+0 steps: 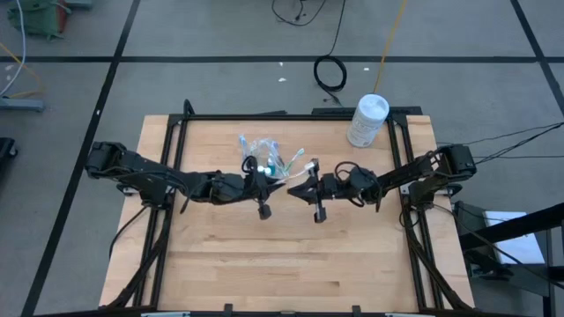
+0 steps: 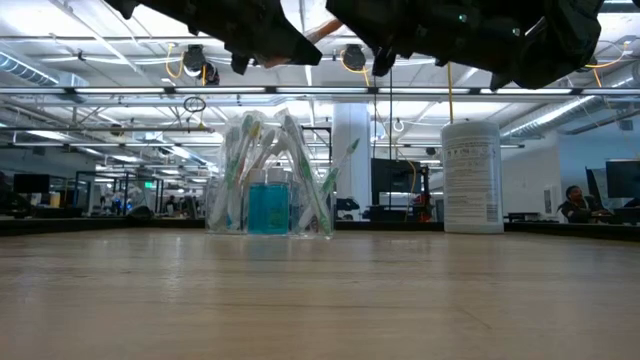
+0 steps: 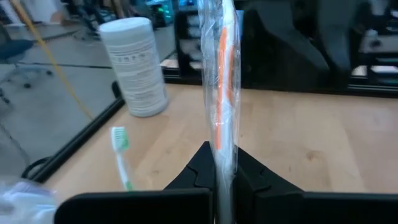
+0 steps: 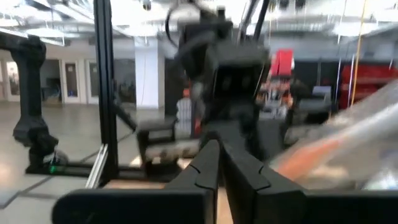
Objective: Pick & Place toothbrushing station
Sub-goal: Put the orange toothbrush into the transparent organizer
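— Black fingers (image 3: 245,180) of the left gripper (image 3: 224,177) squeeze what?
— One wrapped toothbrush (image 3: 222,81), orange inside, sticking out toward the right gripper.
— And the right gripper (image 4: 221,168)?
— Pinched shut, holding nothing.
— Where is the clear cup (image 2: 268,205)?
— On the table (image 1: 291,255), behind both grippers, near the white canister (image 1: 367,121).

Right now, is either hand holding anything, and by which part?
The left hand grips a wrapped orange toothbrush near one end. The right hand is shut, seemingly empty.

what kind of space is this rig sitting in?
Probably an open industrial lab or workshop: a wooden table in a black frame on a concrete floor with loose cables, and rows of monitors under strip lights behind.
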Available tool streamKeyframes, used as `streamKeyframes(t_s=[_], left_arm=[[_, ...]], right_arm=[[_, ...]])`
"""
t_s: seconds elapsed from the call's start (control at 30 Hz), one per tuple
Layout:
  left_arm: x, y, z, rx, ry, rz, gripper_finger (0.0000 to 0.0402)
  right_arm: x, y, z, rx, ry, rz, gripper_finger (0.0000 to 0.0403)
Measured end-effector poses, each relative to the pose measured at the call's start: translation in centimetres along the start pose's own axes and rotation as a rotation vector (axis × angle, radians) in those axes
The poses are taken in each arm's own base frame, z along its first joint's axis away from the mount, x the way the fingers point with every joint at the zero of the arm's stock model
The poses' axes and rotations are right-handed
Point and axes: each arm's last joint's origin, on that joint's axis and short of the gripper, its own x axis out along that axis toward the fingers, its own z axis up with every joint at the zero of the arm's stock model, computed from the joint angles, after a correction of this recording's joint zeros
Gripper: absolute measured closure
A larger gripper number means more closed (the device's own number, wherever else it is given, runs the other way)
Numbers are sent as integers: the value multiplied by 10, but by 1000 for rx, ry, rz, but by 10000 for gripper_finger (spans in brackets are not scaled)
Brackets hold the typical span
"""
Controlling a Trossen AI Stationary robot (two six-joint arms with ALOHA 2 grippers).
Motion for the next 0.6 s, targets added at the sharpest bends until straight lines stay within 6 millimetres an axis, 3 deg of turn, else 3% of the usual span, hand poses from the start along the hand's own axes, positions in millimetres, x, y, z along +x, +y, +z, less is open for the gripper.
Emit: streamKeyframes(t_s=[0.37,0.6], left_arm=[[-5,-11,5,35,-51,-21,390],[-8,-17,4,51,-53,-31,390]], right_arm=[[0,-1,-4,37,38,-13,310],[0,-2,-3,-37,34,-46,260]])
